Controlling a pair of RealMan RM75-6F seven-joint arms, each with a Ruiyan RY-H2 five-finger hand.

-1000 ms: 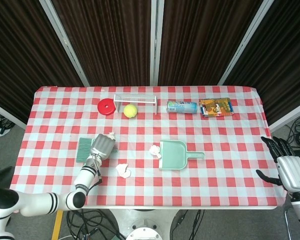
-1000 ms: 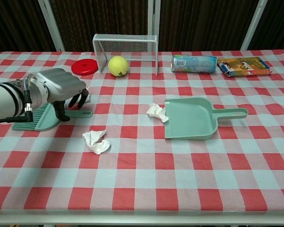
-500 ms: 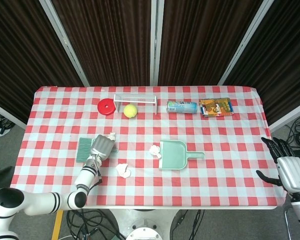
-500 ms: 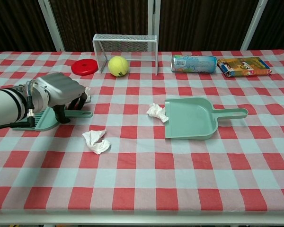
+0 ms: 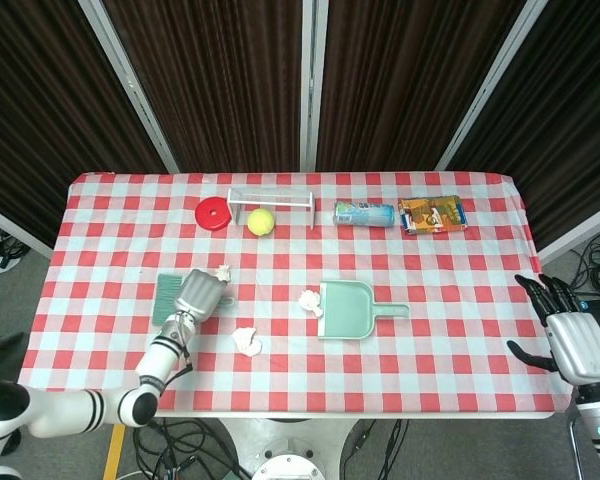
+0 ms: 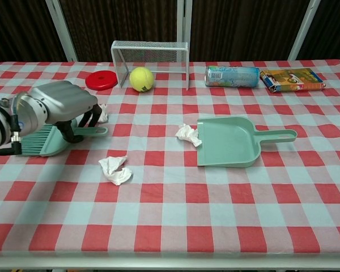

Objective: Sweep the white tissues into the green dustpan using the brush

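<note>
A green brush (image 6: 42,143) lies at the left of the table, and my left hand (image 6: 59,107) curls over it and grips its handle (image 6: 92,131). In the head view the same left hand (image 5: 200,294) covers the brush (image 5: 167,297). One white tissue (image 6: 115,169) lies in front of the brush, another tissue (image 6: 187,134) touches the mouth of the green dustpan (image 6: 229,141), and a third tissue (image 6: 102,113) sits just behind my left hand. My right hand (image 5: 570,335) hangs open beyond the table's right edge, far from the dustpan (image 5: 352,308).
Along the back stand a red disc (image 5: 212,213), a wire goal (image 5: 270,200) with a tennis ball (image 5: 260,221), a lying can (image 5: 364,213) and a snack packet (image 5: 432,213). The checked cloth stretches bare across the front and right.
My left hand has tightened on the brush handle and drawn the brush slightly left and up. The right hand has barely shifted.
</note>
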